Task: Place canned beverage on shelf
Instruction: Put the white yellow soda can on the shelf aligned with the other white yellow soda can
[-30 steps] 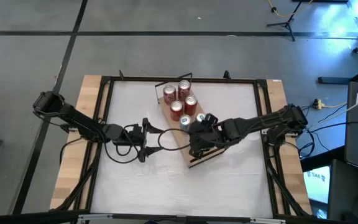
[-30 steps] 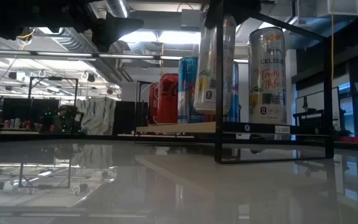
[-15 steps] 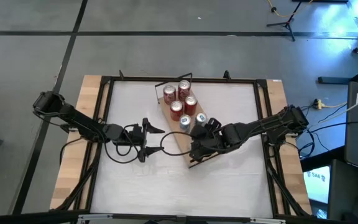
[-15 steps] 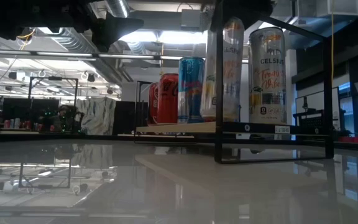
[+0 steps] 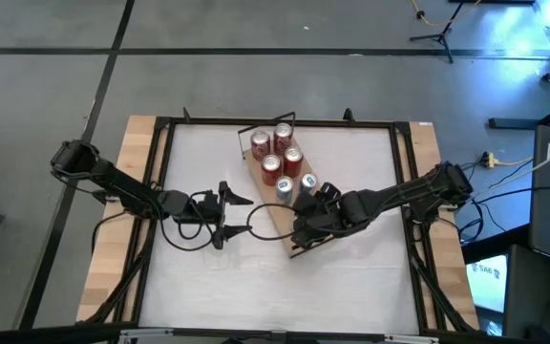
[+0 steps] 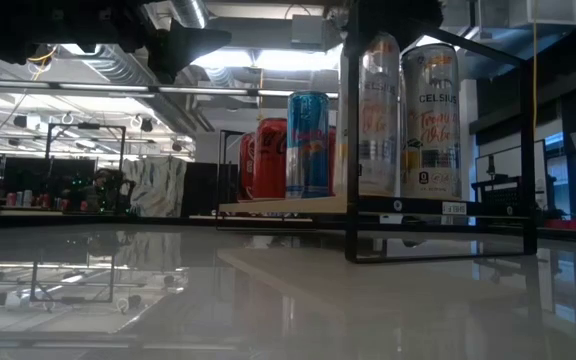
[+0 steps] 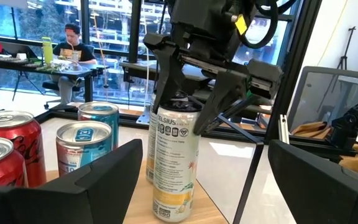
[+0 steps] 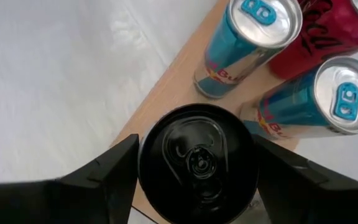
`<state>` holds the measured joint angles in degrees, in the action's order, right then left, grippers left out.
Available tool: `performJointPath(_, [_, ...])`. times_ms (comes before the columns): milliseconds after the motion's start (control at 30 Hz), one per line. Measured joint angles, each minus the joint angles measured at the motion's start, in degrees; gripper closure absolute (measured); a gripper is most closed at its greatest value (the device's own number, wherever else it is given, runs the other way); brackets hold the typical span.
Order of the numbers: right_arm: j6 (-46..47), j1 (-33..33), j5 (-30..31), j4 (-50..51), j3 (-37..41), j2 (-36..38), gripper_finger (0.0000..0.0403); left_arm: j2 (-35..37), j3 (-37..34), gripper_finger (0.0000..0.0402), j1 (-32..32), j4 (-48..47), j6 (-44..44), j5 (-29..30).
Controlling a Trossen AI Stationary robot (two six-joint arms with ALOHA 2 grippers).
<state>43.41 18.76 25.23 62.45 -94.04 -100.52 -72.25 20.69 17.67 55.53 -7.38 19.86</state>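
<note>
Left wrist view showed the right gripper [image 7: 188, 102] pinching the top of a tall Celsius can [image 7: 174, 163], which stood upright on the light-wood shelf [image 5: 277, 216] just beside two blue Red Bull cans [image 8: 248, 43]; red cola cans [image 5: 273, 143] stood farther along the board. On the white bench [image 5: 208, 277], the left gripper [image 5: 225, 214] hovered near the shelf, its fingers spread and holding nothing.

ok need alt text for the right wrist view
Seen from directly above, a black-topped can stands on the light-wood shelf between the right gripper jaws. Two blue cans and a red can stand beyond it.
</note>
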Motion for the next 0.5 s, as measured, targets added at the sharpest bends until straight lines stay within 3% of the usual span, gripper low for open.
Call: performJointPath(500, [-0.19, -0.01, -0.18, 0.08, -0.07, -0.61, 0.0139, 0.02, 0.00, 0.0062, -0.02, 0.00, 0.02, 0.00])
